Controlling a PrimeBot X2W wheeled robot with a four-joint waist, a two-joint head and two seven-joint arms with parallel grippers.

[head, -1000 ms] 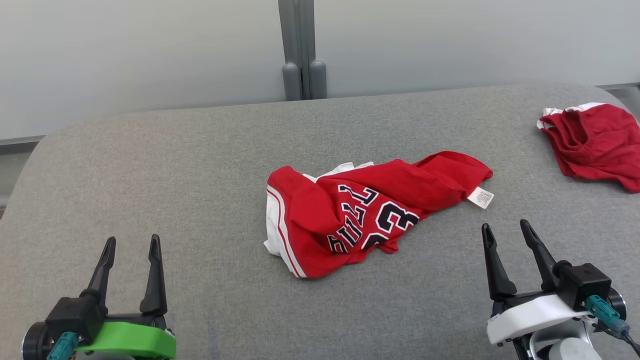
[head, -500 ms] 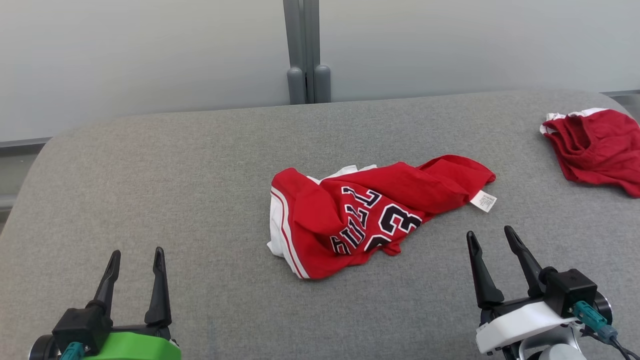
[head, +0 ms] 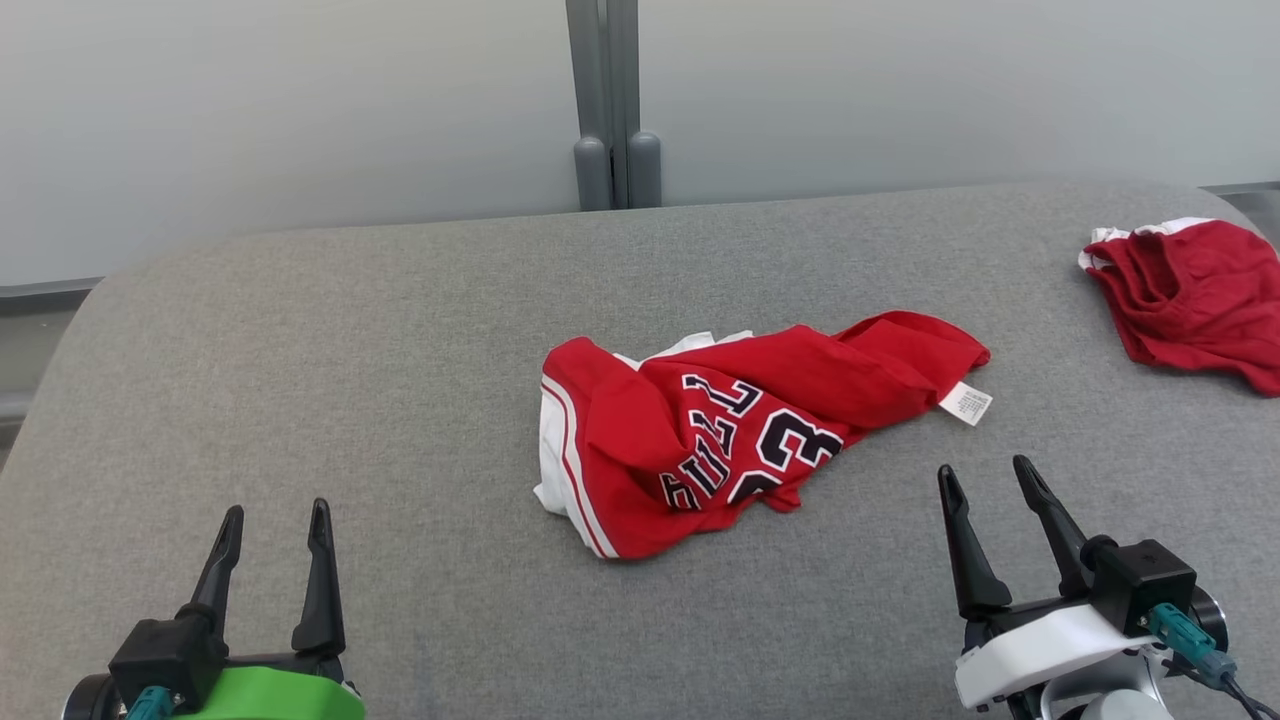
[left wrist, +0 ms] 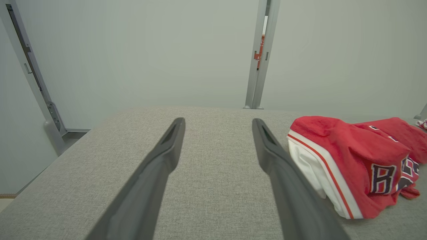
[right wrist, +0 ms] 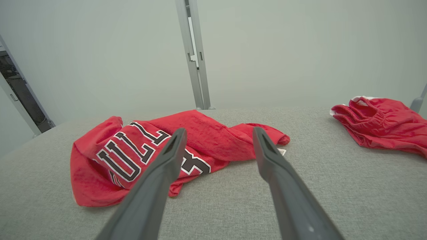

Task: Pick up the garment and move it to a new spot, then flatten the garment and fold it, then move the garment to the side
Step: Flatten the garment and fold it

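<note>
The crumpled red jersey (head: 700,440) lies mid-table on the grey padded surface (head: 350,350), well apart from both grippers. The left gripper (head: 277,510) and right gripper (head: 983,467) hover at the near edge, jaws apart and empty. The cloth looks light and limp and will probably sag; the raised fold by the white tag (head: 966,403) looks easiest to pinch
</note>
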